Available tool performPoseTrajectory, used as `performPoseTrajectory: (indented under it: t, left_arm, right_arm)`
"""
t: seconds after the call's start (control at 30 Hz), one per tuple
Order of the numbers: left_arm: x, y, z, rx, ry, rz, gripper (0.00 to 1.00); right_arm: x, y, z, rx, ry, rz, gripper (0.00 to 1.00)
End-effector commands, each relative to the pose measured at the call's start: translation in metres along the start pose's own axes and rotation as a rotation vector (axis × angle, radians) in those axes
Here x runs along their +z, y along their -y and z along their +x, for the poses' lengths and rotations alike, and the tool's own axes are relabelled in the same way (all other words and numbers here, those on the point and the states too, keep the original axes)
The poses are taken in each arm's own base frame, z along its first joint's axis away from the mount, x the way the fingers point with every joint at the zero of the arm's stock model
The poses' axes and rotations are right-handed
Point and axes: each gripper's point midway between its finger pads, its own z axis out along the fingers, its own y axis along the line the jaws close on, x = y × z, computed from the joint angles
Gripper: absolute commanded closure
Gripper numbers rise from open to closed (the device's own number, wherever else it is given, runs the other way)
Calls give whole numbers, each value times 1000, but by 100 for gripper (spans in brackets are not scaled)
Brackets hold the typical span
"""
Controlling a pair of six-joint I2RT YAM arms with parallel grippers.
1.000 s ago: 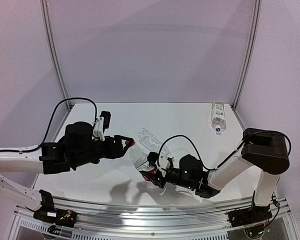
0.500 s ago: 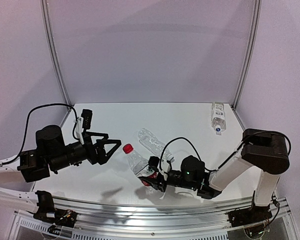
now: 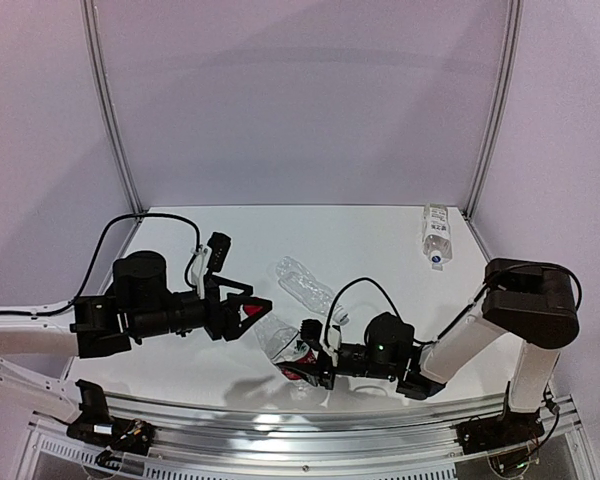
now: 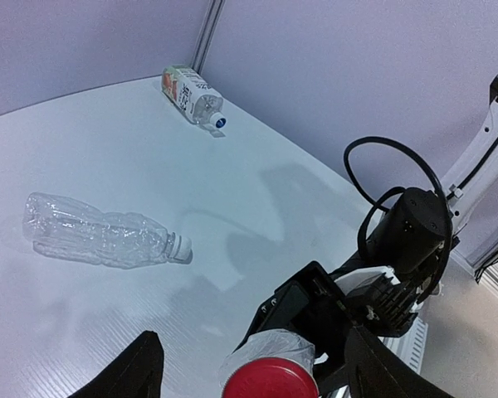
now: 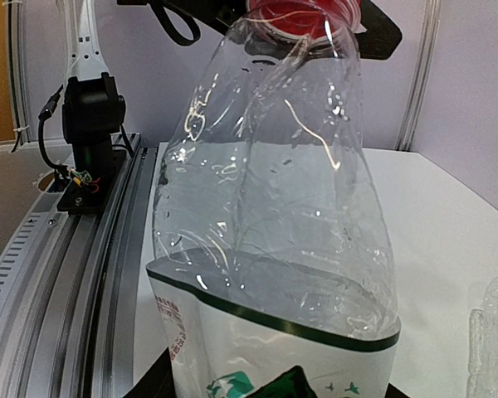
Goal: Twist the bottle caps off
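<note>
**A:** Two black fingers of our left gripper point(image 3: 252, 306) stand apart, one on either side of the small round red plastic screw cap point(image 4: 270, 382). Neither touches it, as far as we can see.

**B:** And our right gripper point(image 3: 302, 358) is clamped on the labelled lower body of the clear plastic bottle point(image 5: 266, 191) that wears that cap. It sits low centre in the overhead view, with its neck slanting toward the left of frame.

**A:** We think the thin wall is the danger. If we close off-centre and twist, the bottle may crumple or spin in the right gripper's hold. Then the cap would turn with it rather than loosen.

**B:** Or the fingers could skate off the cap's rim.

**A:** What can't we see?

**B:** The threads, so we cannot judge how loose the cap is. The left wrist view cuts the cap off at its bottom edge, and the right wrist view barely shows our own fingers.

**A:** The slim ribbed clear bottle point(image 3: 305, 284) lies just above, and the white-labelled bottle point(image 3: 435, 236) is at upper right. Both are capped.
</note>
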Motion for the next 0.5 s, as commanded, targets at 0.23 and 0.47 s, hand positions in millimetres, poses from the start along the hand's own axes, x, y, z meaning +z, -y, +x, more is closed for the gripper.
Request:
performPoseTrajectory:
  t: [0.23,0.47]
  left_arm:
    - [3,2,-18,-56,55,28,63]
    - [6,4,-15,-89,39,54,70]
  right_arm:
    - [-6,-1,-12,-5,43,-4,50]
    - [-9,-1,-14,-7,51,1,50]
